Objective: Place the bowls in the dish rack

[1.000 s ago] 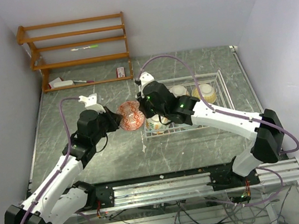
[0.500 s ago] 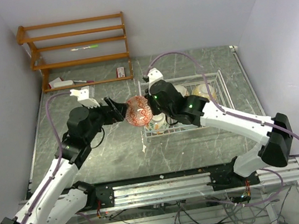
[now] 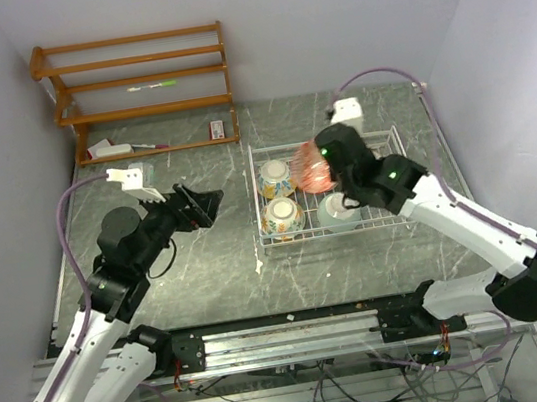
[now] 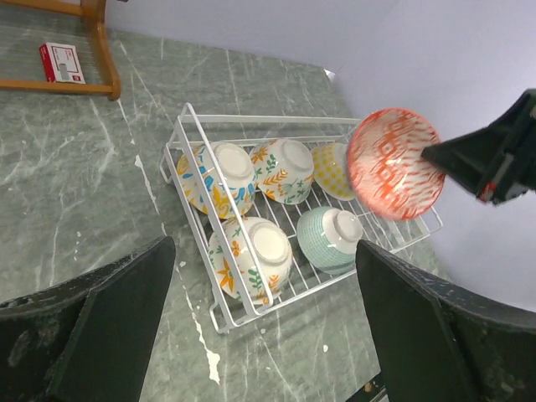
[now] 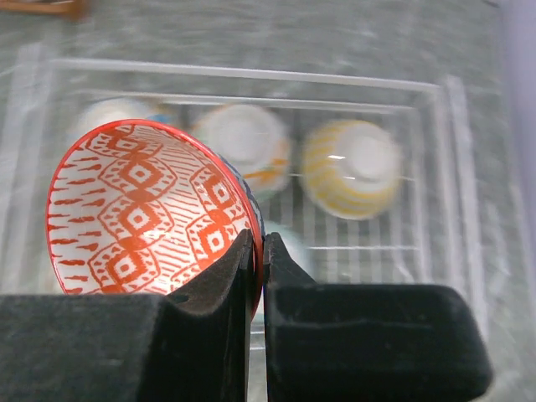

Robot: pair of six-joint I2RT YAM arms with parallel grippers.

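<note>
The white wire dish rack (image 3: 377, 136) (image 4: 194, 241) stands at the table's middle right. In it several bowls lie upside down: three floral ones (image 3: 275, 178) (image 3: 281, 218), a pale teal one (image 3: 336, 212) (image 4: 331, 239) and a yellow one (image 4: 333, 170) (image 5: 352, 174). My right gripper (image 3: 324, 169) (image 5: 261, 251) is shut on the rim of a red-and-white patterned bowl (image 3: 310, 167) (image 4: 393, 163) (image 5: 142, 216). That bowl hangs tilted above the rack's middle. My left gripper (image 3: 201, 207) (image 4: 264, 327) stands open and empty over bare table, left of the rack.
A brown wooden shelf unit (image 3: 136, 89) stands at the back left against the wall. A small red-and-white box (image 3: 217, 129) (image 4: 63, 61) lies by its foot. A white smear (image 3: 258, 260) marks the table in front of the rack. A metal rail (image 3: 298, 333) runs along the near edge.
My left gripper opened, let go of the red bowl and rose. My right gripper carried the bowl to the right, over the rack.
</note>
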